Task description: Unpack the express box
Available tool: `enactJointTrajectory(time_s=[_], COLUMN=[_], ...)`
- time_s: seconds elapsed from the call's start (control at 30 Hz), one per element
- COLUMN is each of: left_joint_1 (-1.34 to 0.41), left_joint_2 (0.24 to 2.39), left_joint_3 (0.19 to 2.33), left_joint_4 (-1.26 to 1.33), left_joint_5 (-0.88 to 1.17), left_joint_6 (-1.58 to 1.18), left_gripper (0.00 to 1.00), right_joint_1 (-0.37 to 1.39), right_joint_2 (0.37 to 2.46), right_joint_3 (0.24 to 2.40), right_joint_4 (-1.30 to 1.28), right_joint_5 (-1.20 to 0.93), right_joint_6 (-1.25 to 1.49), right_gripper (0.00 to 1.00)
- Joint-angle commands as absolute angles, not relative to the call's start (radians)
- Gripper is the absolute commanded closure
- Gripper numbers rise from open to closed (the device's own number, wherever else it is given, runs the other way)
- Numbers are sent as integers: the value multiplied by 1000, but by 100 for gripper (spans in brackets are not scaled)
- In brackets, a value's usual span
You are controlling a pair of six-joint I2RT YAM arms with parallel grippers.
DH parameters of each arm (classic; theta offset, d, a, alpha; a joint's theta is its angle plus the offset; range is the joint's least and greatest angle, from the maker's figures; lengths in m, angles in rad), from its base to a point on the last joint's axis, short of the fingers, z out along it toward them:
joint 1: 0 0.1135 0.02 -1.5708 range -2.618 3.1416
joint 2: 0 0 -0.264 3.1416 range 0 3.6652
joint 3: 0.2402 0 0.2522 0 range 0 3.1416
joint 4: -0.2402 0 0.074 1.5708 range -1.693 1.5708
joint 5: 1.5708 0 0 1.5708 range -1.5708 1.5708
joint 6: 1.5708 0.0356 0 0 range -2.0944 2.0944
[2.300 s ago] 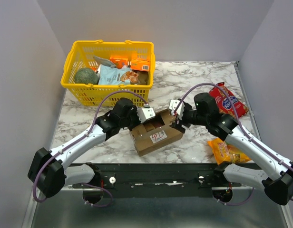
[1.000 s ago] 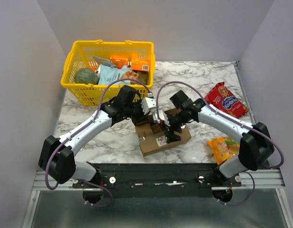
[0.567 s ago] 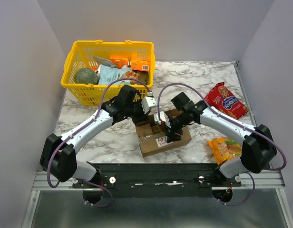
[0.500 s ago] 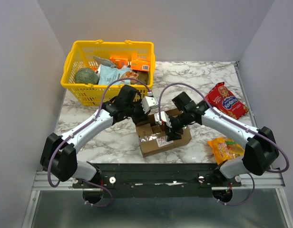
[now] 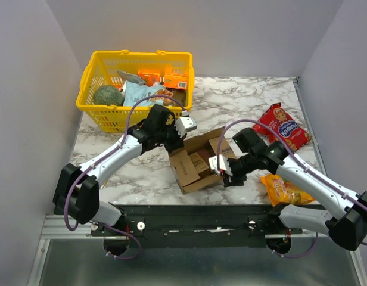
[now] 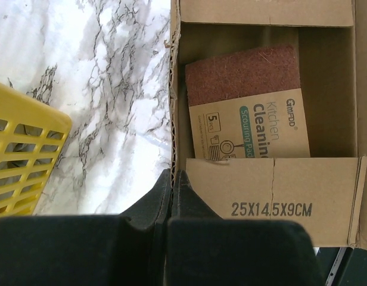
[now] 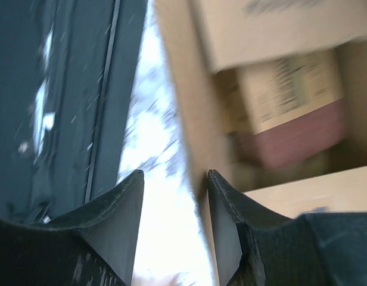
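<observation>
The express box [image 5: 198, 162] is sitting near the middle of the marble table [image 5: 243, 98], toward its near edge. Its brown cardboard flaps are standing open, and a dark red scouring-pad packet [image 6: 246, 110] is lying inside. The left gripper [image 6: 172, 179] is pinching the box's wall at the far left corner, fingers pressed together on it. The right gripper [image 7: 174, 174] is hovering at the box's near right side, fingers apart. Half a second ago it was reaching over the box, whose stickered flap was lying across the top. Now that flap is folded out.
</observation>
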State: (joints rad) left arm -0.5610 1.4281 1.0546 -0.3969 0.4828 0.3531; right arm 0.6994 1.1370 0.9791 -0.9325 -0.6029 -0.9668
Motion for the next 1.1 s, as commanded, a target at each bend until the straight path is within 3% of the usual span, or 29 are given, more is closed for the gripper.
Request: enactJointTrajectory(time_s=[0.0,0.23,0.43,0.63,0.97,1.07], left_joint_1=[-548,-548,-548,-549,-549,-549], left_joint_2=[1454,1465,1457,1451,1450,1448], left_joint_3=[1092,1094,1103,1086,1088,1077], left_joint_4=[-367,-377,-417,-397,-393,-390], left_joint_5=[454,511,616,632,641,640], left_joint_6=[337,337,342,338,339,331], left_gripper=[100,100,100,100,100,100], right_joint_1=[706,706,704,696,696,698], right_joint_2=[1074,1016,1012,1040,1207,1250], right_joint_3=[870,729,957,1133,1088,1045], right_joint_4=[-1019,-925,-908,-937,-694,-628], right_joint_5=[-535,-482,-342,-353,-439,-453], right_joint_6=[-1020,-976,-934,-985,-980,-1078], right_gripper=[46,41,40,41,43,34])
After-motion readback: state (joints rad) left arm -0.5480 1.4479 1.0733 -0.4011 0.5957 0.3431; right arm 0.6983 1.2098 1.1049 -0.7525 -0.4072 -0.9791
